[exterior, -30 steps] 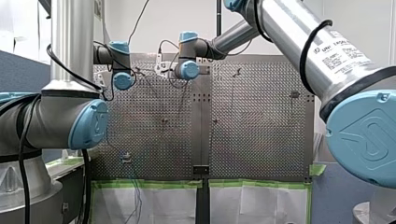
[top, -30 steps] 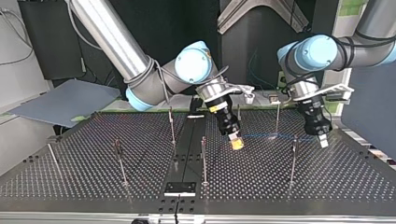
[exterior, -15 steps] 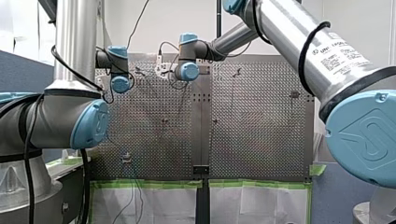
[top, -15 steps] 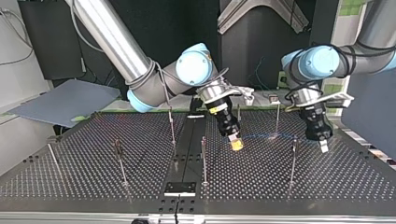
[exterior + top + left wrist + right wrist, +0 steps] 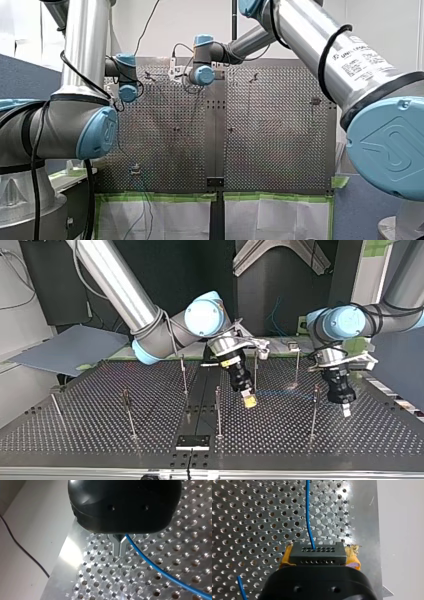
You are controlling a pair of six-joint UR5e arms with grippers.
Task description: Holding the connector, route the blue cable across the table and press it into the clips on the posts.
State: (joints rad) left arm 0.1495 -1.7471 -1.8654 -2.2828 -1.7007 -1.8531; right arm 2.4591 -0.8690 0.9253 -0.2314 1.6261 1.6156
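Observation:
In the right wrist view my right gripper (image 5: 318,556) is shut on a black connector (image 5: 317,552), gripped between its yellow pads (image 5: 352,555). The blue cable (image 5: 309,522) leaves the connector and runs ahead over the perforated table (image 5: 249,517). In the left wrist view my left gripper (image 5: 119,551) has its metal fingers shut on the blue cable (image 5: 160,572) just above the plate. In the top view my right gripper (image 5: 248,401) hangs near the middle and my left gripper (image 5: 345,410) at the right. The cable (image 5: 285,391) stretches between them, past a thin post (image 5: 314,412).
Several thin posts stand on the table, among them one (image 5: 218,412) beside my right gripper and others (image 5: 127,415) at the top view's left. A black plate (image 5: 192,442) sits at the near edge. A grey board (image 5: 70,347) lies off the table's left.
In the top view my left gripper has come down and nearer, past the right-hand post. My right gripper has shifted slightly left and nearer, still on the connector.

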